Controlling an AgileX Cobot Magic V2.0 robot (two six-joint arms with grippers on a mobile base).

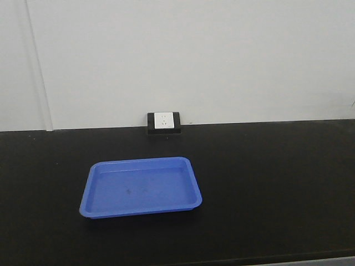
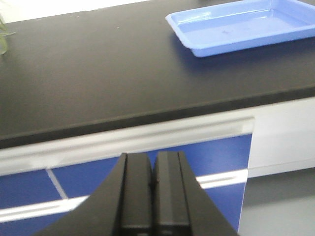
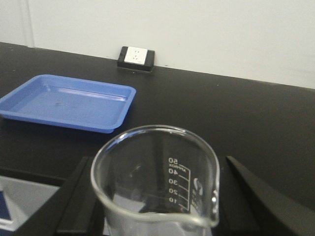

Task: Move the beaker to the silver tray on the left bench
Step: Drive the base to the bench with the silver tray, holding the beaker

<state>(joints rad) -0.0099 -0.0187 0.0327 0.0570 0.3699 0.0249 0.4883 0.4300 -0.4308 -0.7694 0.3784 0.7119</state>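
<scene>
Right wrist view, right gripper clasping beaker, bench edge beneath

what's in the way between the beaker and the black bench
Nothing visible. The beaker sits in the right gripper before bare bench; the blue tray lies off left. No silver tray in view.

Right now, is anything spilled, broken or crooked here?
Nothing stands out. The blue tray lies flat on the black bench, with only faint dark specks inside. The small glass beaker in the right gripper looks whole and empty.
</scene>
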